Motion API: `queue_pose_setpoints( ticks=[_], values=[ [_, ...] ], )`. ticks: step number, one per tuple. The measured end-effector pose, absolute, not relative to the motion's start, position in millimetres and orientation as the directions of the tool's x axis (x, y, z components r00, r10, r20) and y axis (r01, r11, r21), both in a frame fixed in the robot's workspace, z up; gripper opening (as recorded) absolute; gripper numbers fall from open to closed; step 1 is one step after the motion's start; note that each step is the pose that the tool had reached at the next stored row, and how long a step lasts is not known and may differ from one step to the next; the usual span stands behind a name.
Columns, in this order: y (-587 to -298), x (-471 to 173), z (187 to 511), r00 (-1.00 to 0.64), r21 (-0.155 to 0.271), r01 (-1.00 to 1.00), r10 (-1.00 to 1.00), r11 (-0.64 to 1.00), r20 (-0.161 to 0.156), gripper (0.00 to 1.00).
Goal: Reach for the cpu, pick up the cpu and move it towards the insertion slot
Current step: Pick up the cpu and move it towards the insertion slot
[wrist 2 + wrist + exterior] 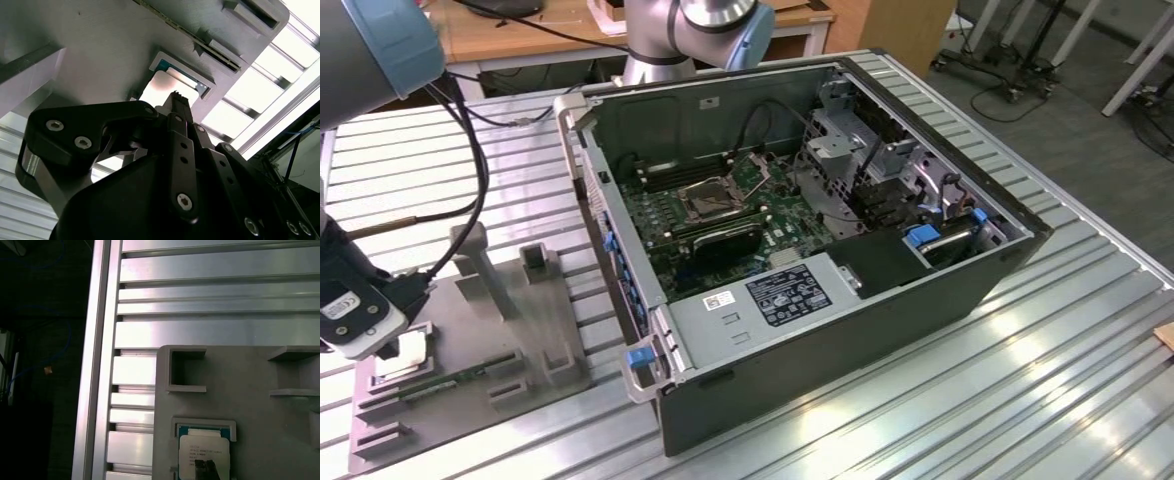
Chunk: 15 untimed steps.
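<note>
The cpu lies flat, silvery top up, in a square recess of the grey plastic tray at the exterior view's lower left. My gripper hangs right over it, its tip close above the chip. In the second wrist view the black gripper points down at the cpu. In the first wrist view the gripper's dark tip overlaps the cpu. The insertion slot is on the green board inside the open computer case, far to the exterior view's right of the gripper.
Upright grey posts rise from the tray beside the gripper. A green memory stick lies in the tray near the cpu. Black cables hang from the arm. The ribbed metal table has an edge near the tray.
</note>
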<state>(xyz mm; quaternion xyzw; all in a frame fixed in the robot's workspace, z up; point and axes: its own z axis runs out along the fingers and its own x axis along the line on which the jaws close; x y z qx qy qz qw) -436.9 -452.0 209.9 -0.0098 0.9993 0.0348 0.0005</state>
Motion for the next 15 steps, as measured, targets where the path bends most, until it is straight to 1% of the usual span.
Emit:
queue_pose_setpoints(
  ticks=[13,15],
  values=[
    [-452.0,-436.9,207.9,-1.0,0.069,-0.02,-0.02,0.997,-0.002,0.11],
    [-452.0,-436.9,207.8,-1.0,0.07,-0.02,-0.02,0.997,-0.002,0.24]
  ],
)
